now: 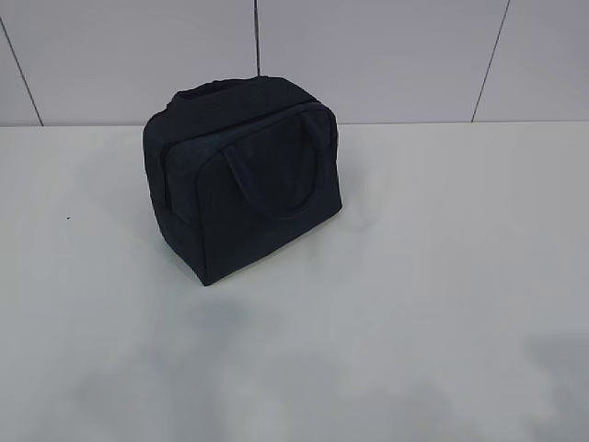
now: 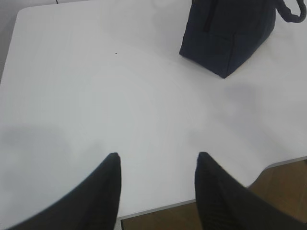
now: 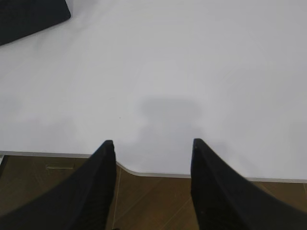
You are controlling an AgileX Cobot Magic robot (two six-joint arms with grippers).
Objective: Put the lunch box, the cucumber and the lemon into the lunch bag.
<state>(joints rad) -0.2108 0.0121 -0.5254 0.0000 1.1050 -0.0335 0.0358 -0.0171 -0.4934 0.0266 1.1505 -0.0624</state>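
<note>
- the lunch bag [image 1: 244, 180] is seen upright on the white worktop [image 1: 442, 276], nearer to the far edge, a little left of the middle.
- its top looks closed, and one loop handle [image 1: 273, 175] is laid flat against the side that faces the camera.
- the left claw [image 2: 158, 160] is held above the near edge of the worktop, its two dark fingers [image 2: 103, 191] spread apart, and nothing is gripped between them.
- the right claw [image 3: 151, 146] is held over the near edge too, spread in the same way and empty.
- the bag is kept well apart from both claws.
</note>
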